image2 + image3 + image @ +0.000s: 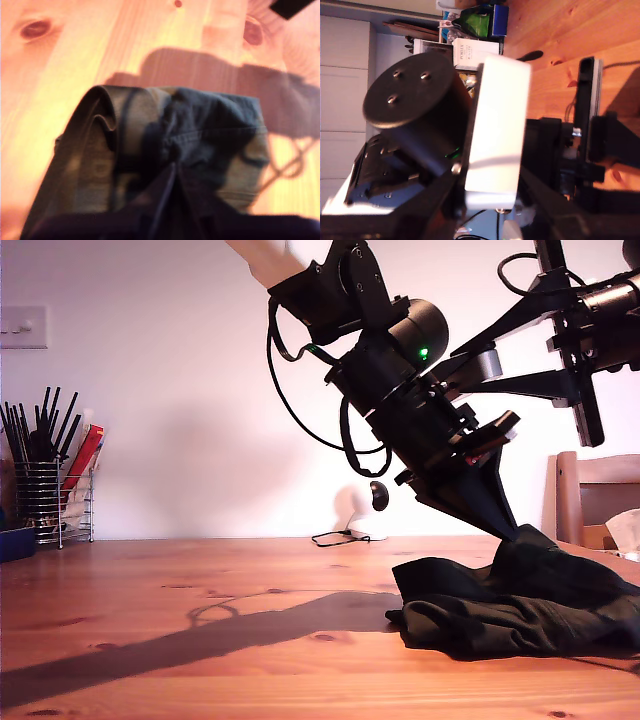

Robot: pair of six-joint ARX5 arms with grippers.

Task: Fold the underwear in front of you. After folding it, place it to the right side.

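Note:
The underwear (520, 605) is a dark, wrinkled heap on the wooden table (200, 620) at the exterior view's right. In the first wrist view the underwear (200, 135) lies folded over, with seams and a broad waistband showing. Its cloth gathers to a pinched point close to the camera. My first gripper (512, 528) slants down from above, and its tips meet a raised peak of the cloth, shut on it. My second gripper (585, 360) hangs high at the exterior view's upper right, away from the cloth. Its wrist view looks at the first arm (445, 125), and its jaws are not plainly shown.
A wire rack of black utensils (45, 480) and a blue container (15, 540) stand at the exterior view's far left. A wall switch (22, 327) is above them. A thin cable (340, 537) lies at the table's back edge. A wooden chair (595, 500) stands behind the garment.

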